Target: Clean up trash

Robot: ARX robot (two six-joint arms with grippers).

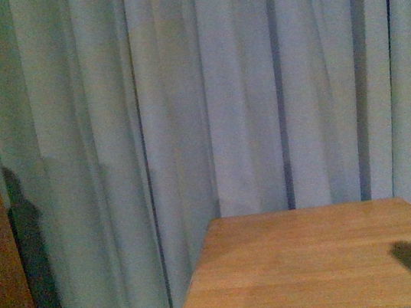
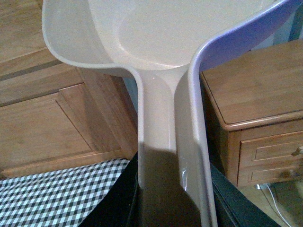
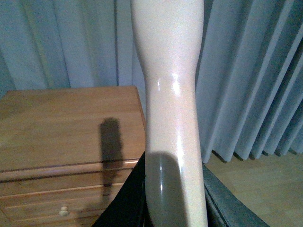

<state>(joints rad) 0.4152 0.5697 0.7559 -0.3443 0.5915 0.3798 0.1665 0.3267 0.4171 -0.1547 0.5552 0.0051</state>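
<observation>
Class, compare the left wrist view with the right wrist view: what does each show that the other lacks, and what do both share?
Left wrist only: a beige dustpan with a purple edge, black-and-white checked cloth, a panelled wooden headboard. Right wrist only: long curtain folds reaching the floor, and a pale handle whose head is out of frame. Both: the wooden nightstand with drawers. Neither shows trash.

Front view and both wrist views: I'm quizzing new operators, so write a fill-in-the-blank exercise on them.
1. The left gripper holds a beige ___.
2. The right gripper grips a cream ___.
3. Behind the wooden nightstand hang pale ___.
4. The cloth in the left wrist view is black-and-white ___.
Missing: dustpan; handle; curtains; checked.
</observation>
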